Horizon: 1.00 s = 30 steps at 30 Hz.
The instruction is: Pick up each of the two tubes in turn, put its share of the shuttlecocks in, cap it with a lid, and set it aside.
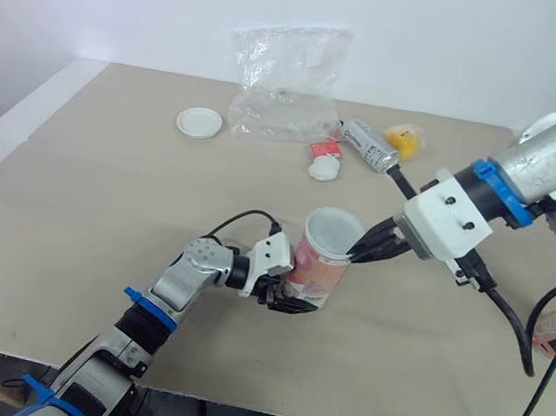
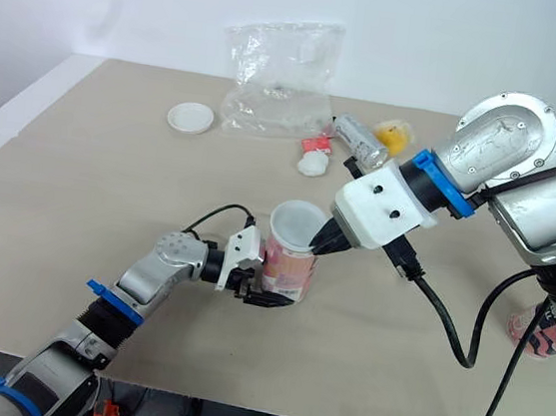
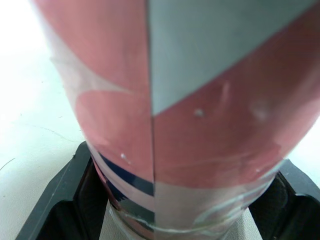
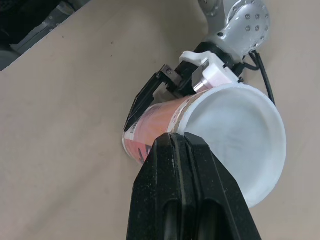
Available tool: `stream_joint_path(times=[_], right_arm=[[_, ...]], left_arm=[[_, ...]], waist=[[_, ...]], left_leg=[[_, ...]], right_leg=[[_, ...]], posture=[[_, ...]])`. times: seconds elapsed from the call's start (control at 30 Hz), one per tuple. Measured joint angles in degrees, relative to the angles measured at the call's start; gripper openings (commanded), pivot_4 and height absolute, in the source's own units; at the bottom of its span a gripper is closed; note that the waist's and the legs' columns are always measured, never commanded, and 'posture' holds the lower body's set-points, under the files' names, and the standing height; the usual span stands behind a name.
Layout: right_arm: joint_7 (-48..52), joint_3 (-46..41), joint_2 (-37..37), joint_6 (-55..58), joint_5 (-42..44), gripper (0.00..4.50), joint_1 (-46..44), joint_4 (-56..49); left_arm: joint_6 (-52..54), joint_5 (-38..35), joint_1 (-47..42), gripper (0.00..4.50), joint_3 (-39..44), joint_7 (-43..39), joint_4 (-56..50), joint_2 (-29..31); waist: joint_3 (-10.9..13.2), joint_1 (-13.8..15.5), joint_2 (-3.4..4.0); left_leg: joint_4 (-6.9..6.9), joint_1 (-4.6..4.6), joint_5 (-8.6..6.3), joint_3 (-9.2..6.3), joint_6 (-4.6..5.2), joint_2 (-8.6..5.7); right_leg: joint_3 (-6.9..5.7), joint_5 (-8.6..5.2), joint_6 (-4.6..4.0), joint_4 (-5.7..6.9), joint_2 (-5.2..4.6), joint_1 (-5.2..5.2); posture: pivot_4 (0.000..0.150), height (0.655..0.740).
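A pink and red tube (image 1: 313, 268) stands upright near the middle of the table, with a white lid (image 1: 334, 231) on its mouth. My left gripper (image 1: 286, 295) is shut on the tube's lower part; its black fingers (image 3: 65, 195) flank the tube in the left wrist view. My right gripper (image 1: 360, 247) is shut, and its fingertips (image 4: 175, 160) rest against the rim of that lid (image 4: 235, 140). A second, silver tube (image 1: 369, 144) lies on its side at the back. A spare white lid (image 1: 199, 122) lies at the back left.
A crumpled clear plastic bag (image 1: 287, 84) stands at the back centre. A small white and red item (image 1: 325, 163) lies in front of it, and a yellow object (image 1: 403, 139) lies behind the silver tube. The table (image 1: 88, 197) ends close in front of my left arm.
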Motion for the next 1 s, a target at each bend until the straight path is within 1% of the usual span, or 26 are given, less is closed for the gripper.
stream_joint_path(times=[0.27, 0.37, 0.47, 0.5, 0.57, 0.73, 0.8, 0.9, 0.97, 1.0], right_arm=[[0.0, 1.5, 0.0, -0.9, 0.1, 0.06, -1.0, 0.9], [0.0, 1.9, -0.2, -0.4, 0.3, 1.05, -1.3, 0.8], [0.1, 2.0, -0.1, 1.1, 0.9, 2.27, -1.3, 0.8], [0.1, 1.8, 0.0, 2.2, 1.7, 2.76, -1.2, 0.7], [0.1, 0.8, 0.2, 5.2, 3.8, 2.76, -0.3, 0.5], [-0.7, -8.0, 1.4, 17.7, 11.4, 2.76, 4.6, 0.2], [-4.7, -14.9, 2.8, 24.4, 15.2, 2.76, 8.8, 0.4], [-9.4, -20.6, 4.7, 28.5, 17.5, 2.76, 13.6, 0.2], [-14.8, -24.7, 6.9, 30.9, 18.2, 2.76, 18.7, 0.0], [-15.9, -25.6, 7.5, 31.4, 18.3, 2.76, 19.8, -0.1]], left_arm=[[0.1, 0.0, 0.2, 3.41, 0.0, 0.4, -0.2, 0.0], [0.4, 0.0, 0.3, 3.41, 0.0, 0.7, -0.5, 0.0], [0.5, -0.1, 0.4, 3.41, 0.0, 0.8, -0.7, 0.0], [0.6, -0.1, 0.5, 3.41, 0.0, 0.8, -0.7, 0.0], [0.8, -0.1, 0.5, 3.41, 0.0, 0.9, -0.8, 0.0], [1.5, -0.1, 0.8, 3.41, 0.1, 1.1, -1.3, 0.0], [1.6, -0.1, 1.0, 3.41, 0.2, 1.2, -1.5, 0.1], [1.7, -0.1, 1.2, 3.41, 0.4, 1.1, -1.7, 0.2], [1.8, -0.1, 1.2, 3.41, 0.5, 1.1, -1.8, 0.2], [1.8, -0.1, 1.2, 3.41, 0.5, 1.1, -1.8, 0.3]], waist=[[0.0, 0.0, 0.00], [0.0, 0.0, 0.00], [0.0, 0.0, 0.00], [0.0, 0.0, 0.00], [0.0, 0.0, 0.00], [0.0, 0.0, 0.00], [0.0, 0.0, -0.02], [0.0, 0.0, -0.02], [-0.1, 0.0, -0.07], [-0.1, 0.0, -0.07]], left_leg=[[0.01, 0.02, 0.00, 0.01, 0.00, 0.01], [0.00, 0.03, 0.00, 0.01, 0.00, 0.01], [0.01, 0.02, 0.00, 0.01, 0.00, 0.01], [0.00, 0.02, 0.00, 0.00, 0.00, 0.01], [0.01, 0.01, 0.00, -0.01, 0.00, 0.01], [0.00, 0.00, 0.00, -0.03, 0.00, 0.01], [-0.01, 0.02, 0.00, -0.08, 0.00, 0.02], [0.01, 0.03, 0.00, -0.09, 0.01, 0.03], [0.03, 0.03, 0.00, -0.13, 0.01, 0.04], [0.01, 0.03, 0.01, -0.13, 0.02, 0.03]], right_leg=[[0.01, -0.02, -0.05, 0.01, 0.00, 0.01], [0.00, -0.02, -0.06, 0.01, 0.00, 0.01], [0.01, -0.02, -0.07, 0.01, 0.00, 0.00], [0.01, 0.00, -0.09, 0.01, 0.00, 0.00], [0.00, 0.09, -0.24, 0.01, 0.00, 0.02], [-0.02, 0.18, -0.10, 0.04, 0.01, 0.03], [-0.05, 0.19, -0.10, 0.04, 0.03, 0.06], [-0.06, 0.21, -0.08, 0.07, 0.07, 0.07], [-0.02, 0.22, -0.05, 0.07, 0.13, 0.10], [-0.02, 0.23, -0.03, 0.07, 0.14, 0.10]], posture=[[0.150, 0.7400], [0.150, 0.7400], [0.150, 0.7400], [0.150, 0.7400], [0.150, 0.7400], [0.150, 0.7400], [0.150, 0.7400], [0.150, 0.7400], [0.150, 0.7400], [0.150, 0.7400]])
